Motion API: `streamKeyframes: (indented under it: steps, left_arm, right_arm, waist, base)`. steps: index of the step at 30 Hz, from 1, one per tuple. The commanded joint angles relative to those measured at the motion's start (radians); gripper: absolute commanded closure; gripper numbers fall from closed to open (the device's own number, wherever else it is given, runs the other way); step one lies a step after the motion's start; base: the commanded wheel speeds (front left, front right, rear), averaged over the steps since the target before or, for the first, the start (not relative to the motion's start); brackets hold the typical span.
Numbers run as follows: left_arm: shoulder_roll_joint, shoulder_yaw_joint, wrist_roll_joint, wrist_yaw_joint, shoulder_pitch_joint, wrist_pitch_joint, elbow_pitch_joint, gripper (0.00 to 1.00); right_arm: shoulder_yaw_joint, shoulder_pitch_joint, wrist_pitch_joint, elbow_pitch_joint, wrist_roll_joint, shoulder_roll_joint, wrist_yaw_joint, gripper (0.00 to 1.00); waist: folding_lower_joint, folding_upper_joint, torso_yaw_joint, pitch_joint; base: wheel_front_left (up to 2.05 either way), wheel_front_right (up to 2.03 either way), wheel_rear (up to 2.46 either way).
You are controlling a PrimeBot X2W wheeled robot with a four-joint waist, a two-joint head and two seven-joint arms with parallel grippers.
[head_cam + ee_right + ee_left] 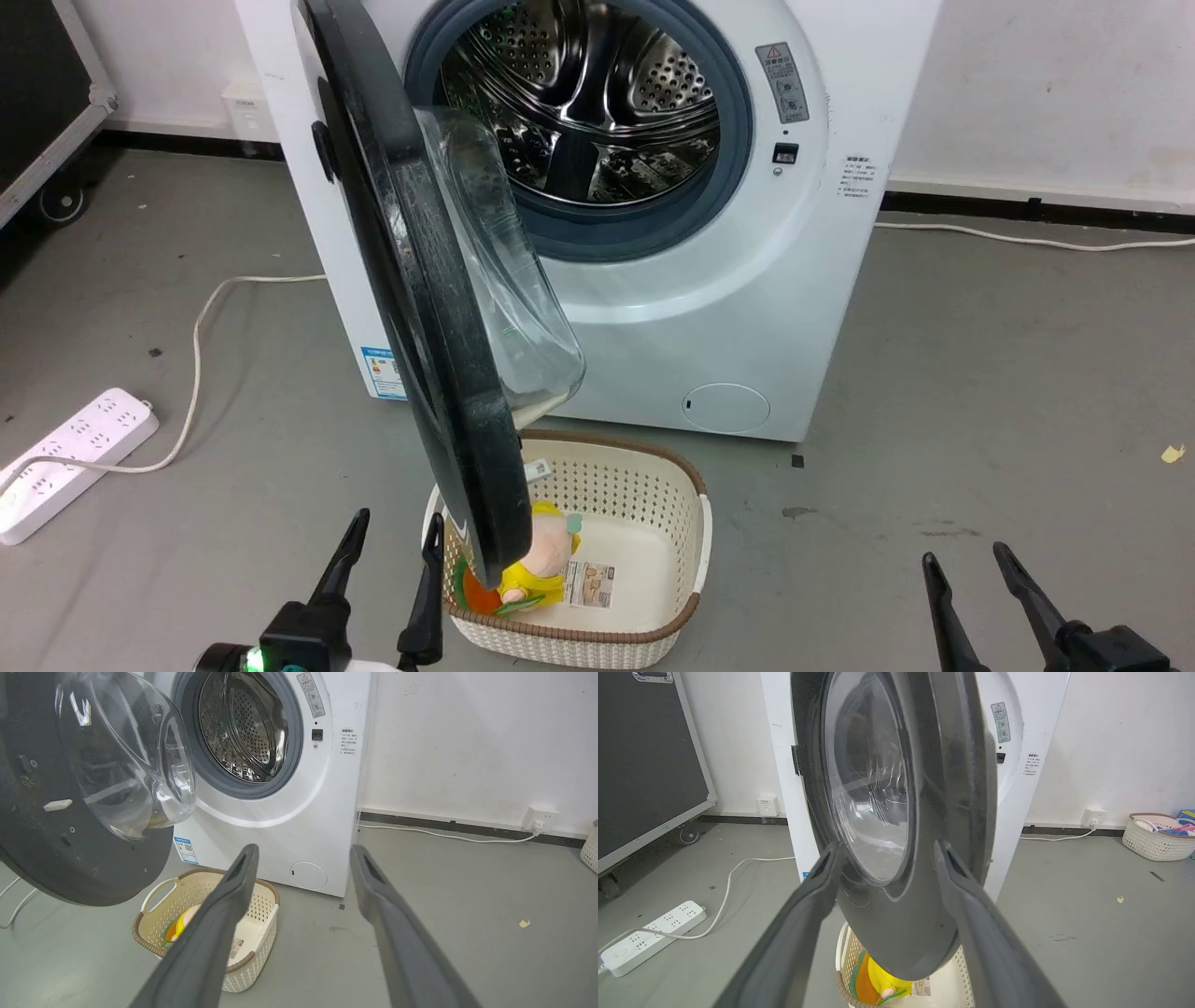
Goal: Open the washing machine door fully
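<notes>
The white washing machine (709, 308) stands against the wall, its steel drum (588, 103) exposed inside the grey gasket. Its glossy black door (411, 280) swings out to about a right angle, hinged on the machine's left, the clear glass bowl (504, 280) bulging to the right. My left gripper (392, 527) is open at the lower left, just left of the door's bottom edge, touching nothing. In the left wrist view the door's outer face (924, 812) stands close ahead between the fingers. My right gripper (966, 560) is open at the lower right, far from the door.
A cream basket (644, 569) with a yellow plush toy (541, 565) sits on the floor under the door's lower edge. A white power strip (65, 457) and its cable lie to the left. A black wheeled case (37, 93) stands far left. Another basket (1157, 835) sits far right.
</notes>
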Motion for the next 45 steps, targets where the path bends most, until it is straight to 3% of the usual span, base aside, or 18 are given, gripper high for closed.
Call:
streamKeyframes:
  steps: [1, 3, 4, 5, 6, 12, 21, 27, 36, 45]
  left_arm:
    - [-0.005, 0.004, 0.013, -0.004, 0.014, -0.006, 0.005, 0.00]
    - [-0.005, 0.005, 0.018, -0.002, 0.013, -0.006, 0.008, 0.00]
    - [-0.006, 0.006, 0.022, -0.002, 0.011, -0.006, 0.010, 0.68]
    - [-0.006, 0.006, 0.022, -0.002, 0.011, -0.006, 0.010, 0.68]
    - [-0.006, 0.005, 0.023, -0.008, 0.009, -0.006, 0.005, 1.00]
    - [-0.008, 0.025, 0.011, -0.009, 0.000, -0.006, -0.043, 1.00]
    - [-0.018, 0.104, -0.067, 0.026, -0.110, -0.006, -0.294, 1.00]
    - [-0.020, -0.024, -0.101, 0.034, -0.158, -0.006, -0.379, 1.00]
    - [-0.020, -0.248, -0.124, 0.041, -0.140, 0.008, -0.146, 1.00]
    - [-0.014, -0.233, -0.164, 0.070, -0.187, 0.017, 0.134, 1.00]
  right_arm:
    - [0.002, 0.006, -0.008, 0.006, 0.005, 0.005, 0.001, 0.00]
    - [0.004, 0.004, -0.009, 0.008, 0.010, 0.006, 0.001, 0.00]
    - [0.006, 0.000, -0.011, 0.012, 0.016, 0.006, 0.001, 0.00]
    - [0.006, 0.000, -0.011, 0.012, 0.016, 0.006, 0.001, 0.00]
    - [0.008, -0.003, -0.013, 0.014, 0.020, 0.006, 0.001, 0.00]
    - [0.007, -0.013, -0.015, 0.008, 0.030, 0.006, 0.001, 0.00]
    - [0.009, -0.027, -0.016, -0.003, 0.042, 0.006, 0.001, 0.00]
    - [0.016, -0.037, -0.017, -0.001, 0.049, 0.006, 0.001, 0.00]
    - [0.026, -0.046, -0.017, 0.003, 0.053, 0.006, 0.001, 0.00]
    - [0.028, -0.046, -0.017, 0.008, 0.060, 0.006, 0.001, 0.00]
  waist:
    - [0.0000, 0.0000, 0.001, -0.001]
    - [0.0000, 0.0000, 0.002, -0.001]
    - [0.0000, 0.0000, 0.003, -0.001]
    - [0.0000, 0.0000, 0.003, -0.001]
    - [0.0000, 0.0000, 0.003, -0.001]
    - [0.0000, 0.0000, 0.000, 0.003]
    - [0.0000, 0.0000, -0.007, 0.013]
    - [0.0000, 0.0000, -0.028, 0.015]
    - [0.0000, 0.0000, -0.058, 0.032]
    - [0.0000, 0.0000, -0.064, 0.052]
  base:
    - [0.00, 0.00, 0.00]
    - [0.00, 0.00, 0.00]
    - [0.00, 0.00, 0.00]
    - [0.00, 0.00, 0.00]
    - [0.00, 0.00, 0.00]
    - [0.00, 0.00, 0.00]
    - [0.00, 0.00, 0.00]
    - [0.00, 0.00, 0.00]
    - [0.00, 0.00, 0.00]
    - [0.00, 0.00, 0.00]
